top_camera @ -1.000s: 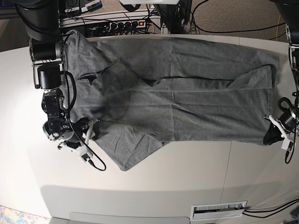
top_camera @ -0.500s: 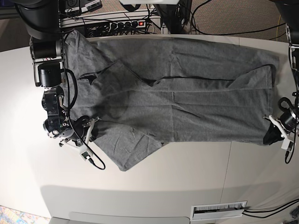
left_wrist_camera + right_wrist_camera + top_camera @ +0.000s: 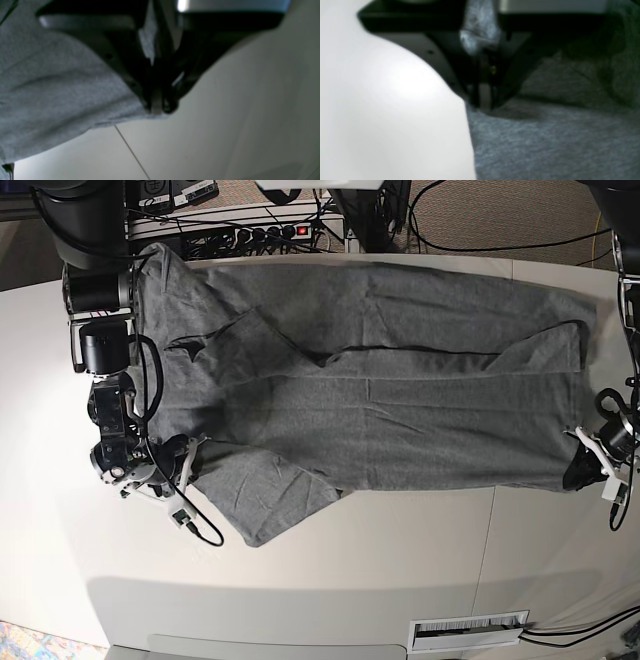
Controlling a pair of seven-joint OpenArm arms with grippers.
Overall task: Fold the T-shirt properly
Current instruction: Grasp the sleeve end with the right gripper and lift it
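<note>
The grey T-shirt (image 3: 400, 380) lies spread lengthwise across the white table (image 3: 350, 580), its collar end towards the left of the base view. One sleeve (image 3: 265, 505) sticks out towards the near edge. My left gripper (image 3: 582, 470) sits at the shirt's near right hem corner. In the left wrist view its jaws (image 3: 160, 108) are pressed together on the T-shirt (image 3: 50, 87). My right gripper (image 3: 185, 455) is at the shoulder edge beside the sleeve. The right wrist view shows it (image 3: 482, 102) shut on the T-shirt (image 3: 545, 140), with cloth bunched between the fingers.
A power strip (image 3: 260, 230) and tangled cables lie behind the table's far edge. A white slotted box (image 3: 468, 632) sits near the front edge. A seam (image 3: 492, 520) runs across the tabletop. A loose black cable (image 3: 200, 530) trails from the right wrist.
My right gripper has shifted slightly left and back at the shoulder edge and has closed on the cloth. The sleeve has slid a little left with it. The left gripper has not moved.
</note>
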